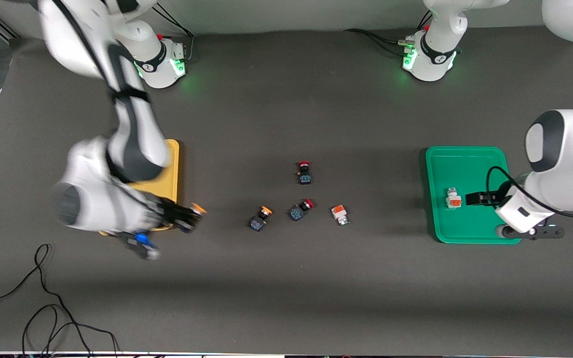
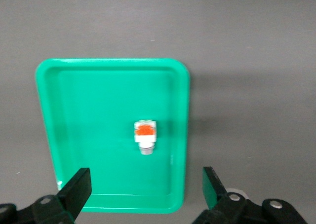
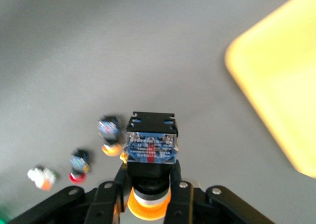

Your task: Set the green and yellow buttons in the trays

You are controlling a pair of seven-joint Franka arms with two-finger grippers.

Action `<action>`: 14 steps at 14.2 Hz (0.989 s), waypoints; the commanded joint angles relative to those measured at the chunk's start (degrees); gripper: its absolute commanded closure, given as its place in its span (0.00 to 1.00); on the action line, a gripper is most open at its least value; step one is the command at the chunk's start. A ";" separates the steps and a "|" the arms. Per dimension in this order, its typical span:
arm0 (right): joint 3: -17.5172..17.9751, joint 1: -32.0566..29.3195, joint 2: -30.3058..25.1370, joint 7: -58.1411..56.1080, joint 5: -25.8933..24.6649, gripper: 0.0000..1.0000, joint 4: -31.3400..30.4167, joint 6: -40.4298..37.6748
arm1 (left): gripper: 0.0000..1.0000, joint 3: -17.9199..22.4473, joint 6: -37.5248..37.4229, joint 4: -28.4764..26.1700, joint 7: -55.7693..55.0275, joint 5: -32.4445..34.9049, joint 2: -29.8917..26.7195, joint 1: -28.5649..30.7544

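Note:
My right gripper (image 1: 190,218) is shut on an orange-yellow capped button (image 3: 150,144) with a black-blue body. It holds the button in the air over the table, beside the mustard yellow tray (image 1: 173,166), which my right arm mostly hides. My left gripper (image 1: 480,199) is open and empty above the green tray (image 1: 465,166). One white-bodied button (image 1: 453,198) with an orange block lies in that tray and also shows in the left wrist view (image 2: 146,137). A second orange-yellow capped button (image 1: 260,219) and a second white-bodied button (image 1: 339,215) lie mid-table.
Two red-capped black-blue buttons lie mid-table, one (image 1: 305,172) farther from the camera, one (image 1: 301,209) between the orange-capped and white-bodied buttons. Black cables (image 1: 43,308) trail near the front edge at the right arm's end.

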 commanded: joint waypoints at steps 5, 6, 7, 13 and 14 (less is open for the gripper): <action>-10.67 0.71 -11.19 -24.02 -9.02 1.00 -19.08 0.34 | 0.00 -1.29 3.05 9.64 -25.72 -1.48 8.32 -17.38; -11.64 0.71 -10.76 -27.45 -9.20 1.00 -22.59 4.89 | 0.00 -1.29 5.42 9.91 -30.47 -1.31 9.72 -19.32; -11.91 0.36 -9.97 -30.62 -9.20 1.00 -26.19 10.42 | 0.00 -1.29 7.97 9.99 -35.21 -1.39 11.39 -21.34; -11.83 -0.52 0.04 -42.23 -8.41 1.00 -36.25 30.86 | 0.00 -1.47 19.06 9.82 -50.72 -1.57 22.38 -24.97; -11.83 -0.60 0.93 -44.08 -8.24 1.00 -36.25 30.95 | 0.00 -1.47 20.20 9.82 -51.60 -1.57 23.35 -24.97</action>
